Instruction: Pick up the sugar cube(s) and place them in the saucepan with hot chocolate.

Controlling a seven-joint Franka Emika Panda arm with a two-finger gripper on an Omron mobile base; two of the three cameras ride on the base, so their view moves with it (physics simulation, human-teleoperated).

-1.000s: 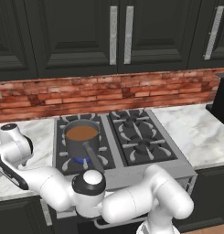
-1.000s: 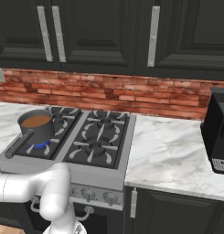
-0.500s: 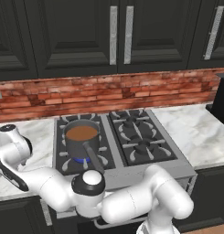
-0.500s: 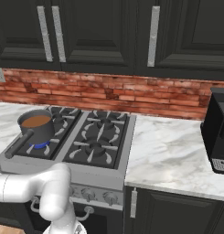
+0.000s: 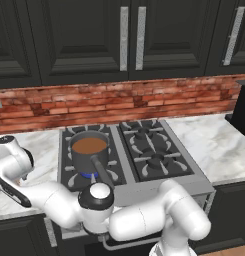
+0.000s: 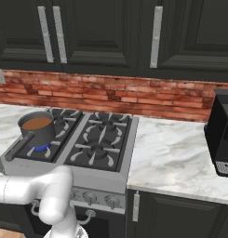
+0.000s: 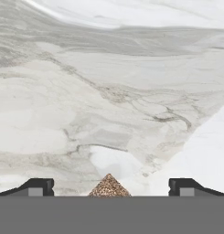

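Note:
A brownish speckled sugar cube (image 7: 109, 187) lies on the marble counter (image 7: 109, 91), and just its top corner shows at the bottom of the hand view. My gripper (image 7: 111, 186) is open, with one dark fingertip (image 7: 38, 186) on each side of the cube and a wide gap to it. The dark grey saucepan (image 5: 89, 149) with orange-brown hot chocolate stands on the stove's front left burner, its long handle (image 5: 102, 172) pointing toward me; it also appears as the saucepan (image 6: 36, 128) in the right base view. My arm reaches left over the counter beside the stove.
The black stove (image 5: 144, 155) sits mid-counter, with a brick wall and dark cabinets behind it. A black appliance (image 6: 222, 132) stands on the right counter. Marble counter (image 6: 176, 153) stretches right of the stove.

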